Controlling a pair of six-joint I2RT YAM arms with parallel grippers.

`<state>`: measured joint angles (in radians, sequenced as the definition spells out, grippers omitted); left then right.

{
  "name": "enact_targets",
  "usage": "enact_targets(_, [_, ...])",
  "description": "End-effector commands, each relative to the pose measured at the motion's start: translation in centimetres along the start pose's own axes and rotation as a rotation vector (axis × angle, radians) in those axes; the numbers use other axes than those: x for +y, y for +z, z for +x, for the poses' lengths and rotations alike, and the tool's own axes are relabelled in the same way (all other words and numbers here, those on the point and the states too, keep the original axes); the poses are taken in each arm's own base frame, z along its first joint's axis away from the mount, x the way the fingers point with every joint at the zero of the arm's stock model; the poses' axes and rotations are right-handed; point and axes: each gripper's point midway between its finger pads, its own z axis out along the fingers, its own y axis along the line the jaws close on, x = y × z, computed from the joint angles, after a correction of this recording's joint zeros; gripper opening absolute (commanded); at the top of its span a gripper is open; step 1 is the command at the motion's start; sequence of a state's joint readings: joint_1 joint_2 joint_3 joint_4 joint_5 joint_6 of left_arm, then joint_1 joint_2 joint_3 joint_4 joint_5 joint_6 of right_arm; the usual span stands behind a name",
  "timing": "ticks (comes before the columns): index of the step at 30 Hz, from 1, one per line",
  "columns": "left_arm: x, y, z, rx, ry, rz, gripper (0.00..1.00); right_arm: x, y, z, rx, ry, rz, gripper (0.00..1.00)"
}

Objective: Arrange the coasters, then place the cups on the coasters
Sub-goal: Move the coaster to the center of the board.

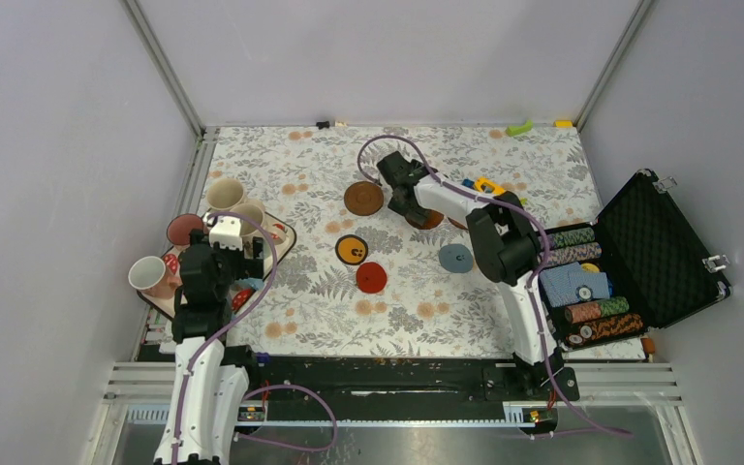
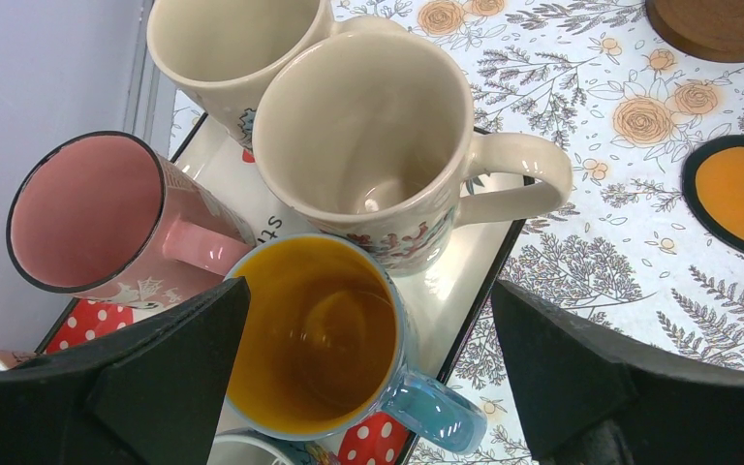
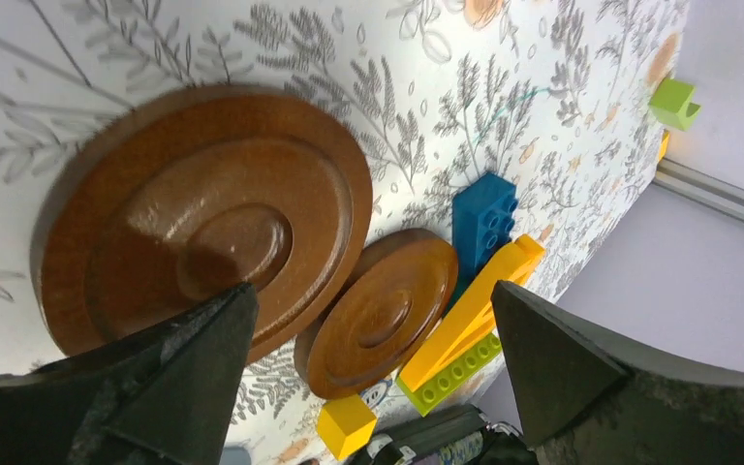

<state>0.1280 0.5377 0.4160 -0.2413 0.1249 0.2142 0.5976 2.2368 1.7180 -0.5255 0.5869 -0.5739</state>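
Left tool (image 2: 363, 339) wide open, empty, over blue cup (image 2: 300, 325) beside cream cup (image 2: 363, 136) and pink cup (image 2: 82, 213) on tray (image 2: 465, 291). Right tool (image 3: 373, 329) wide open, empty, above two brown coasters (image 3: 203, 218) by toy bricks (image 3: 484, 218). Orange coaster (image 1: 352, 250), red coaster (image 1: 371, 277), grey-blue coaster (image 1: 455, 258) lie apart mid-surface (image 1: 300, 165).

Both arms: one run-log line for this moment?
left gripper: open, above blue mug on tray | right gripper: open, above brown coaster | cups: none on coasters yet
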Motion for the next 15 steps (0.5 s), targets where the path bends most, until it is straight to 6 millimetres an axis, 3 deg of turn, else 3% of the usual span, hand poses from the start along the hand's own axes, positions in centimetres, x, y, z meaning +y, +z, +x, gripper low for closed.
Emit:
enact_targets(1, [0.2,0.1,-0.9,-0.039,0.017,-0.001,0.99,0.0,1.0,-1.7,-0.014,0.009,0.043,1.0])
enact_targets(6, [0.1,0.3,-0.7,-0.028,0.019,0.005,0.99,0.7,2.4,-2.8,-0.027,0.004,0.033,1.0])
enact_targets(15, [0.1,0.5,-0.4,-0.017,0.022,0.009,0.99,-1.8,2.3,-7.0,-0.091,0.057,0.089,1.0])
